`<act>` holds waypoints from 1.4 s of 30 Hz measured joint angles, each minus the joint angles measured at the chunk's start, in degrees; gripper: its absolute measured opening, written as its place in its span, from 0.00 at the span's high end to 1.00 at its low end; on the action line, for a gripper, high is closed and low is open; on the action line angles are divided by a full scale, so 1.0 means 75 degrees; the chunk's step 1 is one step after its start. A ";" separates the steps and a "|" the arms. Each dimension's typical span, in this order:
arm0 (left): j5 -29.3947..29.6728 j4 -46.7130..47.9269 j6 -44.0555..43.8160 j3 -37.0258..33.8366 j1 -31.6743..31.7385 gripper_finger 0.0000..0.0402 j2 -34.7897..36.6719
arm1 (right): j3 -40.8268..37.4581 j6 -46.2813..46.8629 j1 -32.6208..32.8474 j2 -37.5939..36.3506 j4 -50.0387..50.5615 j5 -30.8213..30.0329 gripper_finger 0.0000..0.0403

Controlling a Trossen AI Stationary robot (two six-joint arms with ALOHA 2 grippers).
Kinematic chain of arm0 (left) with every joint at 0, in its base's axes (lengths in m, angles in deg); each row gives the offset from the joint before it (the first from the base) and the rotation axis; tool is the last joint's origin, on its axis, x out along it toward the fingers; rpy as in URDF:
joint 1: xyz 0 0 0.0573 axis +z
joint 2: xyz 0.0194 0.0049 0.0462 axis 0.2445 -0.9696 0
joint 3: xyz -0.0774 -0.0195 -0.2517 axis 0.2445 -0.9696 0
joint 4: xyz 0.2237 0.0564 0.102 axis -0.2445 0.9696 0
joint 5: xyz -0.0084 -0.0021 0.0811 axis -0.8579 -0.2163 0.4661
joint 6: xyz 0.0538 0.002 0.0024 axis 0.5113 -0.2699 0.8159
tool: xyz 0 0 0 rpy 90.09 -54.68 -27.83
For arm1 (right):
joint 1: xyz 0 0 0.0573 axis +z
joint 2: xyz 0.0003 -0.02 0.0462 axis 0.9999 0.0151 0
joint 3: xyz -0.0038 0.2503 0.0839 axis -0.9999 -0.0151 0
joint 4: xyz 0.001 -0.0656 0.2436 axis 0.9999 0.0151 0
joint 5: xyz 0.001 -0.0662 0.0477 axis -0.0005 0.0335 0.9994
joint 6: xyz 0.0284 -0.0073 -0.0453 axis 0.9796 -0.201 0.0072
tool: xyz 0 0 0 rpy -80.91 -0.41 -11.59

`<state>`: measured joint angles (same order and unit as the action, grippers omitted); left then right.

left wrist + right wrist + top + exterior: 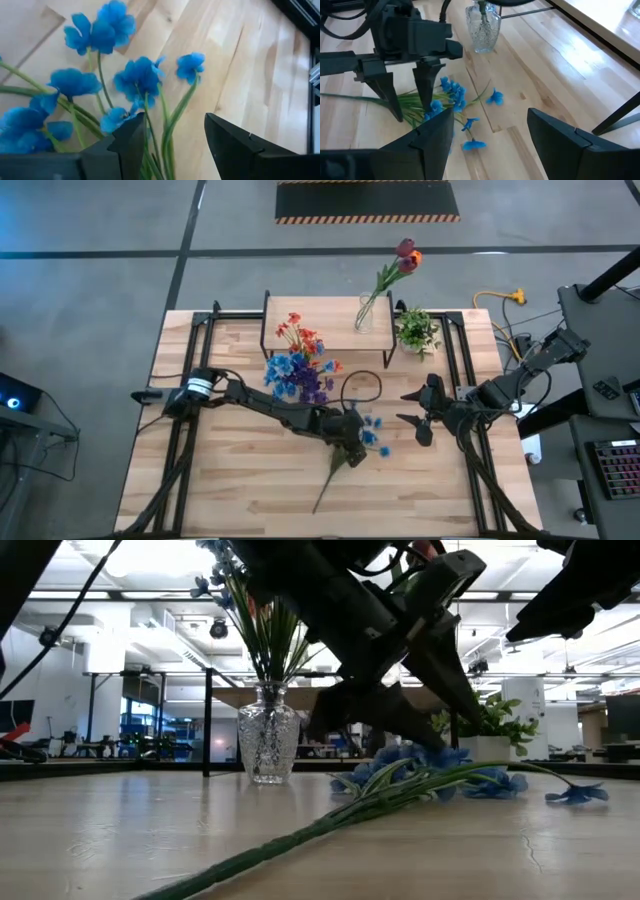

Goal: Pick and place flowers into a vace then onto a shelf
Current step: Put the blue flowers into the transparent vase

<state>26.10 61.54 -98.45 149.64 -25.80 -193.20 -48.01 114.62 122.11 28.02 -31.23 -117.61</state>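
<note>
A spray of blue flowers (372,436) lies flat on the table, its green stem (328,482) running toward the near edge. My left gripper (350,448) stands over it, open and pointing down. Its fingers straddle the stems just behind the heads (135,80), as the right wrist view shows (412,112). My right gripper (412,408) hovers open to the right of the spray (447,97). A glass vase (265,745) on the table holds blue, purple and orange-red flowers (300,365). A second vase (363,315) with dark red tulips (405,255) stands on the shelf (320,320).
A small potted plant (415,330) stands right of the shelf. Black rails (190,380) run along both table sides. The table vase and shelf legs are just beyond the left gripper. Bare wood (240,490) lies toward the near edge.
</note>
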 joint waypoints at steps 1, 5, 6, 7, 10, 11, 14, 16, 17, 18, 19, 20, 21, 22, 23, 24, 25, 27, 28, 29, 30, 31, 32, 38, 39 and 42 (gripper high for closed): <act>-0.0005 0.0078 0.0005 0.0015 0.0018 0.54 0.0031 | 0.0000 0.0000 0.0000 0.0000 0.0000 -0.0002 0.40; -0.0001 0.0344 0.0005 0.0147 0.0061 0.54 0.0202 | 0.0000 0.0068 0.0003 0.0000 0.0003 0.0003 0.40; 0.0003 0.0485 0.0006 0.0232 0.0062 0.54 0.0233 | 0.0000 0.0081 0.0003 0.0000 0.0002 0.0003 0.40; -0.0003 0.0596 0.0014 0.0321 0.0058 0.54 0.0261 | 0.0000 0.0082 0.0003 0.0000 0.0003 0.0004 0.40; -0.0002 0.1232 0.0066 0.0447 0.0011 0.54 0.0389 | 0.0000 0.0073 0.0003 0.0003 0.0007 0.0006 0.40; -0.0007 0.1381 0.0066 0.0497 -0.0014 0.54 0.0428 | 0.0000 0.0052 0.0003 0.0003 0.0010 0.0006 0.40; 0.0023 0.2261 -0.0008 0.0497 -0.0098 0.54 0.0560 | 0.0000 0.0027 0.0000 0.0006 0.0017 0.0006 0.40; 0.0036 0.2828 -0.0352 0.0439 -0.0147 0.54 0.0609 | -0.0005 -0.0006 0.0003 0.0010 0.0027 0.0006 0.40; 0.0030 0.3169 -0.0605 0.0401 -0.0159 0.54 0.0612 | -0.0003 -0.0007 0.0000 0.0010 0.0013 0.0001 0.40; 0.0016 0.3327 -0.0802 0.0365 -0.0162 0.54 0.0612 | -0.0003 -0.0043 -0.0002 0.0009 0.0014 -0.0003 0.40; -0.0004 0.3336 -0.0946 0.0293 -0.0162 0.54 0.0612 | -0.0006 -0.0074 0.0000 0.0009 0.0020 -0.0003 0.40; -0.0002 0.3337 -0.1040 0.0228 -0.0162 0.54 0.0612 | -0.0006 -0.0088 -0.0001 0.0012 0.0010 -0.0012 0.40; -0.0005 0.3323 -0.1144 0.0189 -0.0162 0.54 0.0612 | -0.0006 -0.0100 -0.0005 0.0009 0.0009 -0.0043 0.40; 0.0000 0.3263 -0.1190 0.0179 -0.0159 0.54 0.0612 | -0.0006 -0.0137 -0.0003 0.0009 0.0012 -0.0052 0.40; 0.0000 0.3226 -0.1196 0.0179 -0.0159 0.54 0.0612 | -0.0006 -0.0168 -0.0003 0.0009 0.0012 -0.0053 0.40; 0.0000 0.3207 -0.1196 0.0179 -0.0159 0.54 0.0612 | -0.0006 -0.0172 -0.0004 0.0009 0.0012 -0.0055 0.40; 0.0012 0.3183 -0.1187 0.0179 -0.0162 0.54 0.0612 | -0.0006 -0.0180 -0.0003 0.0009 0.0009 -0.0058 0.40; 0.0063 0.3143 -0.1110 0.0161 -0.0162 0.54 0.0612 | -0.0006 -0.0198 -0.0003 0.0009 0.0009 -0.0060 0.40; 0.0105 0.3161 -0.1031 0.0147 -0.0163 0.54 0.0612 | -0.0006 -0.0198 -0.0003 0.0009 0.0006 -0.0061 0.40; 0.0162 0.3154 -0.0966 0.0144 -0.0165 0.54 0.0612 | -0.0006 -0.0198 -0.0003 0.0009 0.0006 -0.0061 0.40; 0.0219 0.3119 -0.0904 0.0141 -0.0164 0.54 0.0612 | -0.0007 -0.0201 -0.0001 0.0009 0.0006 -0.0058 0.40; 0.0231 0.3041 -0.0808 0.0118 -0.0162 0.54 0.0612 | -0.0009 -0.0201 -0.0001 0.0009 0.0006 -0.0059 0.40; 0.0234 0.2903 -0.0753 0.0088 -0.0162 0.54 0.0612 | -0.0009 -0.0201 0.0000 0.0009 0.0001 -0.0060 0.40; 0.0260 0.2479 -0.0569 0.0054 -0.0162 0.54 0.0379 | -0.0012 -0.0204 0.0003 0.0009 0.0003 -0.0061 0.40; 0.0255 0.2438 -0.0565 0.0054 -0.0162 0.54 0.0344 | -0.0012 -0.0209 0.0003 0.0009 0.0003 -0.0061 0.40; 0.0242 0.2439 -0.0566 0.0054 -0.0162 0.54 0.0202 | -0.0012 -0.0227 0.0003 0.0009 0.0009 -0.0062 0.40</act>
<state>27.92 79.84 -102.69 150.04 -27.02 -191.68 -48.10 112.92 122.13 28.08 -31.16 -118.08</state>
